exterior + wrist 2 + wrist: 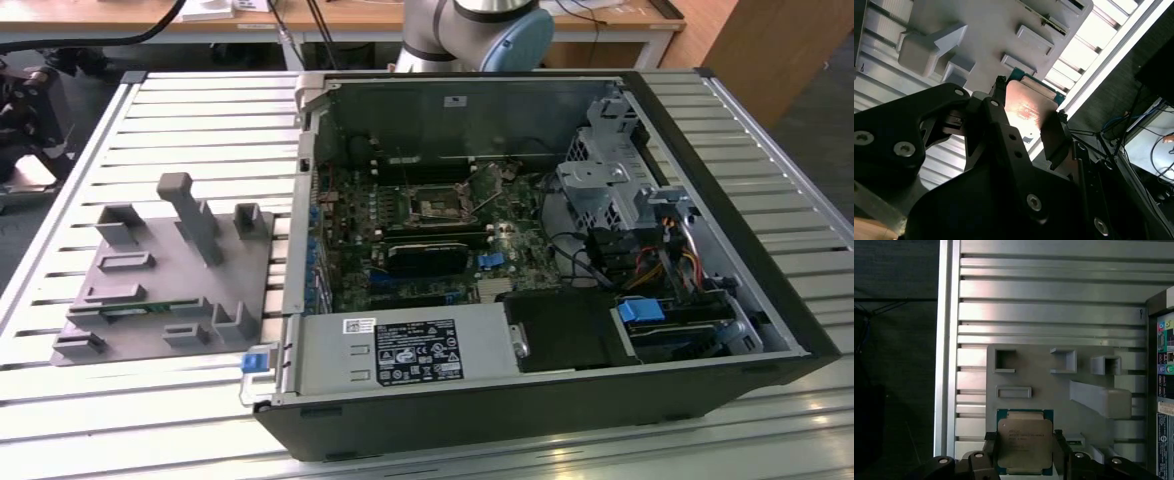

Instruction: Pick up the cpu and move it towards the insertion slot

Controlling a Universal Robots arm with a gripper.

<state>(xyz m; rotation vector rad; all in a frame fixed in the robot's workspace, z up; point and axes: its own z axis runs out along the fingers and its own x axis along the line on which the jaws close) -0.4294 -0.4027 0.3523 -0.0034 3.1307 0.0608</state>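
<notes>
In both wrist views the cpu [1024,440] [1029,107], a flat square chip with a pale metal top and a green rim, sits between my gripper's two black fingers. My gripper [1025,452] [1026,112] is shut on it, one finger on each opposite edge. Beneath the chip lies the grey plastic block [1054,375] [989,35]. In the exterior view the insertion slot [438,207], a dark square socket with a thin metal frame, lies on the motherboard inside the open computer case [747,300], to the right of the block [160,280].
The block has raised posts [187,215] and rectangular recesses, and rests on a slatted aluminium table [200,120]. The case wall [1161,390] stands beside the block. Inside the case are a long black card [427,258], a drive cage [607,190] and cables. The arm's base [481,30] rises behind.
</notes>
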